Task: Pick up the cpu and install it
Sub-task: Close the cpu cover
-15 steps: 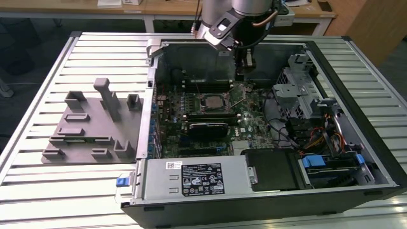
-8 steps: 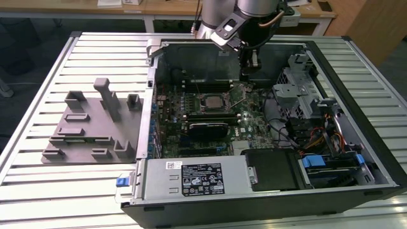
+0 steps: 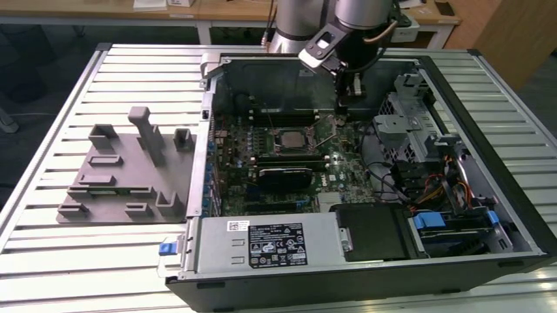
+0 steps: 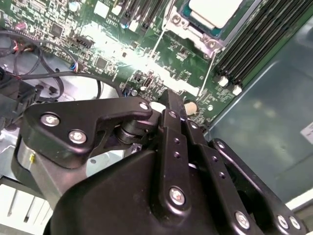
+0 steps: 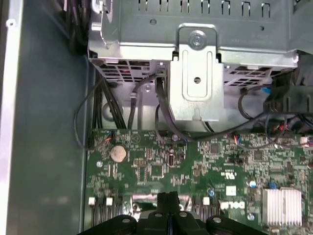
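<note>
1. Gripper (image 5: pixel 168 197) jaws are pressed together on nothing. They are black metal links with bright screws, poised just above the green motherboard (image 5: pixel 161 166).
2. Cpu (image 3: pixel 290 138) lies in its socket, a flat square with a dull silver top, near the gripper toward the exterior view's left.
3. You seem to be working the thin wire latch (image 4: pixel 208 76). Keep the tip low, push slowly and stay off the dark memory slots (image 4: pixel 254 44).

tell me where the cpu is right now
In the exterior view the cpu sits on the motherboard, on the exterior view's left of the gripper.
</note>
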